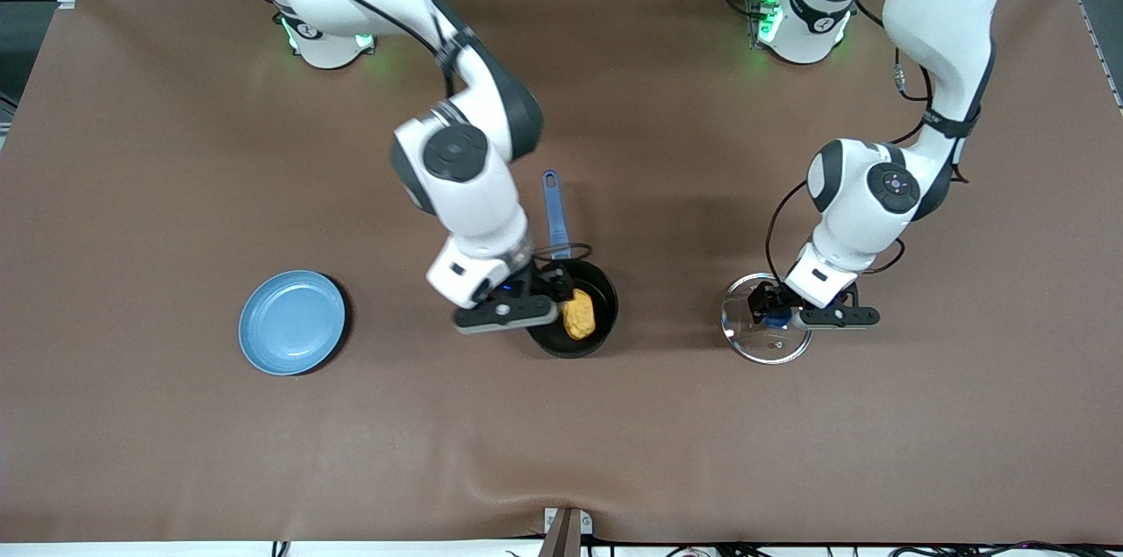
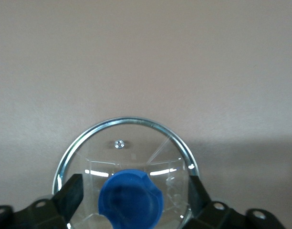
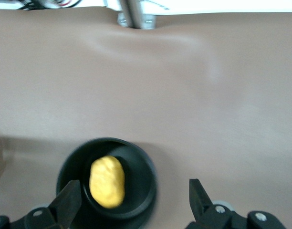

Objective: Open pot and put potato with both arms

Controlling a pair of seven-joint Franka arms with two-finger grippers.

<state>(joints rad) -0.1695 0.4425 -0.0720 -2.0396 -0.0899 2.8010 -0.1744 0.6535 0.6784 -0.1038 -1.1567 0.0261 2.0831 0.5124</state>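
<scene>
The black pot [image 1: 604,292] stands uncovered at mid-table, its blue handle [image 1: 553,210] pointing toward the robots' bases. The yellow-orange potato [image 1: 578,314] lies inside it, and shows in the right wrist view [image 3: 107,182] within the pot [image 3: 141,191]. My right gripper [image 1: 551,287] hangs open well above the pot's rim, on the side toward the right arm's end; it is empty in the right wrist view [image 3: 134,183]. The glass lid [image 1: 766,339] lies flat on the table toward the left arm's end. My left gripper [image 1: 772,311] is open [image 2: 134,179] astride the lid's blue knob [image 2: 131,200], with gaps on both sides, above the lid [image 2: 136,138].
A light-blue plate [image 1: 292,322] sits on the brown table toward the right arm's end, beside the pot and well apart from it. A metal bracket [image 1: 566,526] marks the table edge nearest the front camera.
</scene>
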